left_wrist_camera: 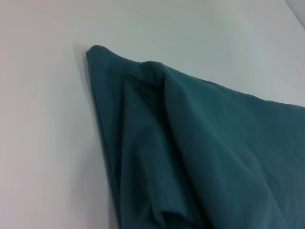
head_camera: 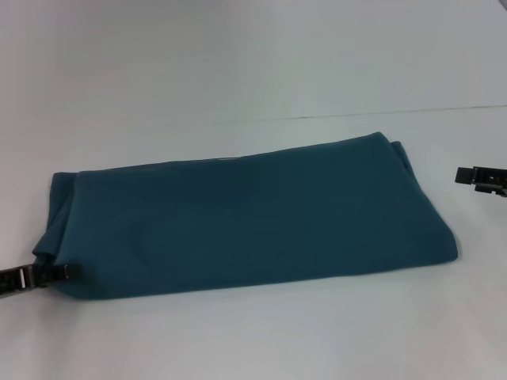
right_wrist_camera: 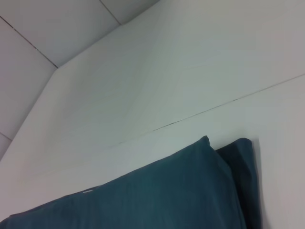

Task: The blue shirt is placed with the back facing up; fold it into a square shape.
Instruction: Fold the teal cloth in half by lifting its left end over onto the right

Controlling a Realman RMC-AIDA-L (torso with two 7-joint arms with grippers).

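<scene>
The blue shirt [head_camera: 245, 214] lies folded into a long band across the white table, plain side up, with a second layer showing at its far right end [head_camera: 404, 154]. My left gripper [head_camera: 54, 273] is at the band's near left corner, closing on the blue shirt there, and the cloth gathers toward it. In the left wrist view the blue shirt [left_wrist_camera: 200, 152] rises in bunched folds toward the camera. My right gripper [head_camera: 475, 177] hangs off the right end, apart from the cloth. The right wrist view shows the blue shirt [right_wrist_camera: 157, 195] at its far right corner.
The white table [head_camera: 253, 71] stretches beyond the shirt, with a thin seam line [head_camera: 380, 113] running across it behind the cloth. A strip of bare table [head_camera: 261, 340] lies between the shirt and the front edge.
</scene>
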